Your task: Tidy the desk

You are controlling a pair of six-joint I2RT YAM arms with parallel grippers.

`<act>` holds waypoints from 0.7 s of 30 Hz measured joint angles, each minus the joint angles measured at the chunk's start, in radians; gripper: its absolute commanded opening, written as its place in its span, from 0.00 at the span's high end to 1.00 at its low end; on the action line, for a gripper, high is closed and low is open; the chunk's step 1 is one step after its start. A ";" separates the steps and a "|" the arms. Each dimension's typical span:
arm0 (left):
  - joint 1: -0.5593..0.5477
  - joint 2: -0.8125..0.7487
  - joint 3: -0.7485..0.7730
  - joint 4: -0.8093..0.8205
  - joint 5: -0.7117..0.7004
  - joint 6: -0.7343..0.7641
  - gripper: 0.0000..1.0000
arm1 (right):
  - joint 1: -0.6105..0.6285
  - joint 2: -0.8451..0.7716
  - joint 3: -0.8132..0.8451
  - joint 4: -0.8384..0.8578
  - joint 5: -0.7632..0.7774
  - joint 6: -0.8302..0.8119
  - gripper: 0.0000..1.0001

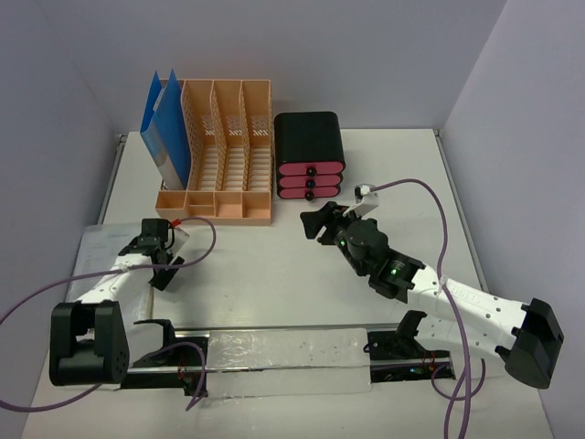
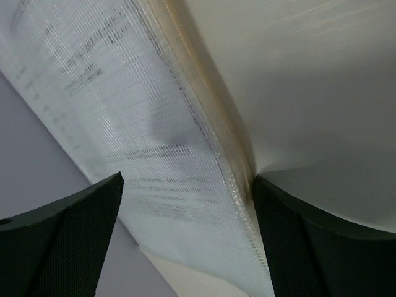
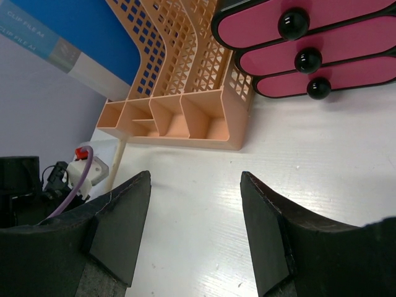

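Observation:
The desk [image 1: 274,283] is a white tabletop with thin metal rails. A clear plastic sleeve with a printed sheet [image 1: 99,249] lies at its left edge. My left gripper [image 1: 163,272] is at the sleeve's right edge. In the left wrist view the sleeve [image 2: 154,142] fills the gap between the open jaws of my left gripper [image 2: 185,235], its thick edge against the right finger [image 2: 291,241]. My right gripper [image 1: 317,224] is open and empty, high over the bare desk [image 3: 322,142] in front of the pink drawers; it also shows in the right wrist view [image 3: 195,210].
A peach lattice file rack [image 1: 227,151] with blue folders [image 1: 166,133] stands at the back left. A black box with three pink drawers [image 1: 311,155] stands beside it. A translucent strip [image 1: 283,357] covers the front rail between the arm bases.

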 measured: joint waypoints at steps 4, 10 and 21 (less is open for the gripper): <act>0.052 0.051 0.013 0.016 -0.030 0.047 0.31 | 0.000 -0.013 0.000 -0.002 0.004 0.000 0.33; 0.131 0.130 0.019 0.033 -0.036 0.109 0.60 | 0.000 -0.111 -0.013 -0.012 0.033 -0.008 0.33; 0.246 0.180 0.019 0.103 -0.036 0.189 1.00 | 0.000 -0.308 -0.100 -0.023 0.121 -0.011 0.36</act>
